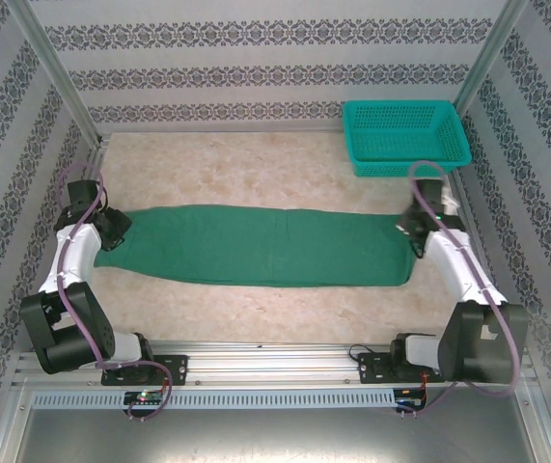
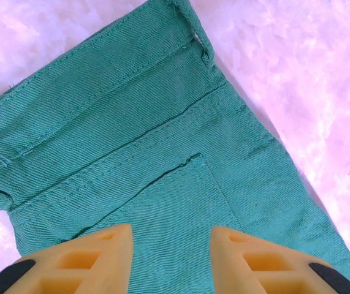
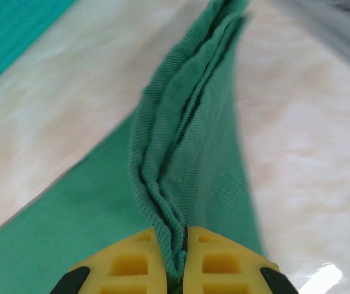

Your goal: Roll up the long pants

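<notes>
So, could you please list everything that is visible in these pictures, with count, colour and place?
long pants: one, dark green, laid flat across the table from left to right.
basket: one, teal plastic mesh, far right corner of the table.
table: one, beige marbled top, under everything.
left end effector: one, yellow fingers, open, over the waistband end of the pants.
right end effector: one, yellow fingers, shut on a pinched fold at the other end.

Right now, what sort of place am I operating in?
Probably a lab test cell rather than a home: aluminium frame posts, wallpapered panels on three sides, and a marbled table holding long pants and a teal mesh basket.
</notes>
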`<state>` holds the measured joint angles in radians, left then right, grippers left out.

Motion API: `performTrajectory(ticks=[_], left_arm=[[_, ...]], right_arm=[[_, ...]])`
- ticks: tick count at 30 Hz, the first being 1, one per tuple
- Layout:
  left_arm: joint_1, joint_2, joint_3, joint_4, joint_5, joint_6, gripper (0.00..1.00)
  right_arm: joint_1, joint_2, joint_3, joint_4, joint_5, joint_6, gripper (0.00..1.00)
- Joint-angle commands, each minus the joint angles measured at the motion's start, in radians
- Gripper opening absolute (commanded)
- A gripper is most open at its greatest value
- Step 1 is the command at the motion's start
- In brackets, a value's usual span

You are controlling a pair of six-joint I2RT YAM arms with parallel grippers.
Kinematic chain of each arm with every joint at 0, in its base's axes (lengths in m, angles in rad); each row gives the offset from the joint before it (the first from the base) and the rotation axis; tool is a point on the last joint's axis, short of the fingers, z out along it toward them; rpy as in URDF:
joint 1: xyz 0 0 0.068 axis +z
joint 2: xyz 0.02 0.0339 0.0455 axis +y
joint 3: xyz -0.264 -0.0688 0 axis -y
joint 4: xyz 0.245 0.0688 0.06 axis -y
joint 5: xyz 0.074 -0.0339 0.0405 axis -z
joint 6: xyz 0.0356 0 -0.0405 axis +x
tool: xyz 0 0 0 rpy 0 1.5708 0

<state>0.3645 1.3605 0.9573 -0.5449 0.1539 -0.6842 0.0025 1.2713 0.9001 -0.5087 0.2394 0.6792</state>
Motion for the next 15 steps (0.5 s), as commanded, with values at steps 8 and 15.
performTrajectory(ticks=[8, 15], left_arm=[[0.044, 0.030, -0.108, 0.109, 0.099, 0.014, 0.38], [0.071, 0.054, -0.147, 0.156, 0.126, 0.034, 0.38]], right_arm=[[0.643, 0.406, 0.489, -0.119, 0.028, 0.072, 0.00], [0.872, 0.928, 1.172, -0.292, -0.076, 0.016, 0.00]])
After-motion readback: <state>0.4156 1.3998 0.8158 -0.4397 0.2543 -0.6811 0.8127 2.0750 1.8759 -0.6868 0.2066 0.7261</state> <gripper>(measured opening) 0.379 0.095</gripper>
